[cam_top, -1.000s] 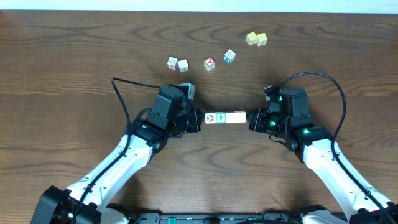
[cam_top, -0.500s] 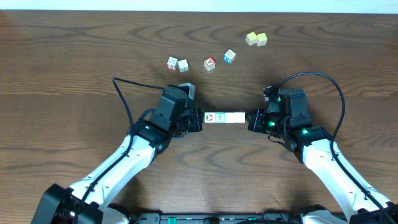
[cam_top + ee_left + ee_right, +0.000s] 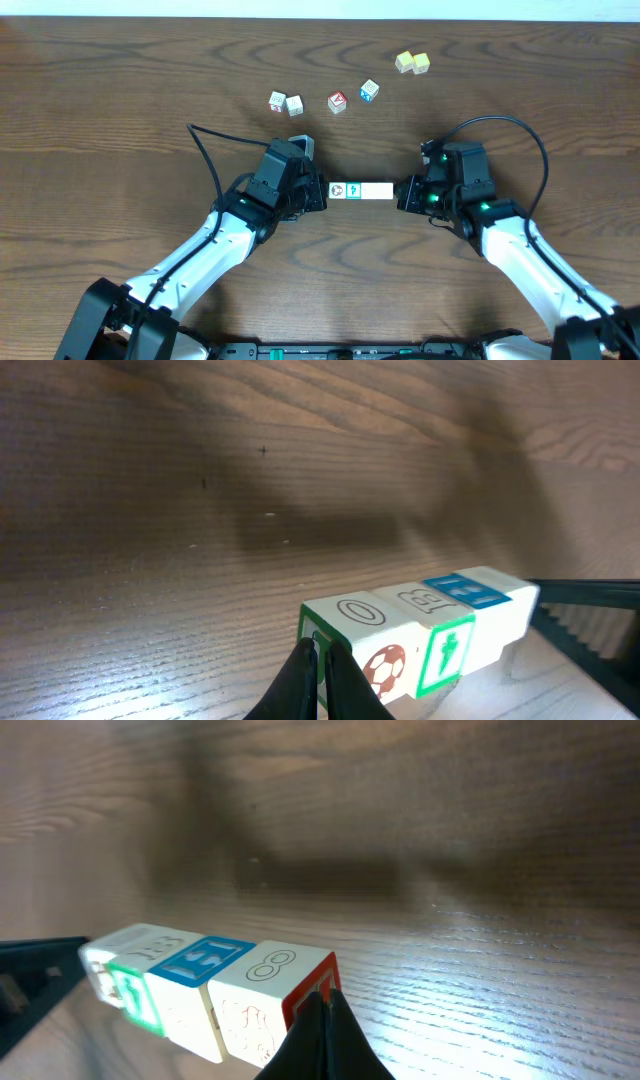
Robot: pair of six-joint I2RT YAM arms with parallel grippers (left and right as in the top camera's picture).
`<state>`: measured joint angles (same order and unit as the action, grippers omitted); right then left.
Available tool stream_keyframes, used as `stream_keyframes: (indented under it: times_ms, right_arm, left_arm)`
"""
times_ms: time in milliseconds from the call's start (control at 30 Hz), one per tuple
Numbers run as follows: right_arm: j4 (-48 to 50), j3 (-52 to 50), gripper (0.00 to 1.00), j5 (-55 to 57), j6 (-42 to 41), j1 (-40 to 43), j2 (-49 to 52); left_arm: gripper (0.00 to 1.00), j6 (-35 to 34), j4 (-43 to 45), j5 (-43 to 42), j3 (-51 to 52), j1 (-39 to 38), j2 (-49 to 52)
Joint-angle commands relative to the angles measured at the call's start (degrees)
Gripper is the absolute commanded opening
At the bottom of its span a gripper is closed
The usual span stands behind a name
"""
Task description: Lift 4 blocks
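four blocks point(image 3: 361, 190), six other cubes point(image 3: 337, 101)
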<state>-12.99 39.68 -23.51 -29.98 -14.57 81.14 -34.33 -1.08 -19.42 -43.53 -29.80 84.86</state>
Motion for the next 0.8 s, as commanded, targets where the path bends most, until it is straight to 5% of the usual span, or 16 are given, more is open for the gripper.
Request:
stream_keyframes:
  times_ms: [0,767]
  right_arm:
    - [1.7,1.7,0.01,-8.9,-0.8,-2.8,2.2]
    - [1.9,1.6,0.01,-5.1,-0.6,-4.3,3.7]
  left_arm:
    - [0.07,-0.3,1.2,-6.9,-0.1,-2.4,0.4]
    - [0.07,-0.3,4.9,-6.4,-0.1,-4.2,7.1]
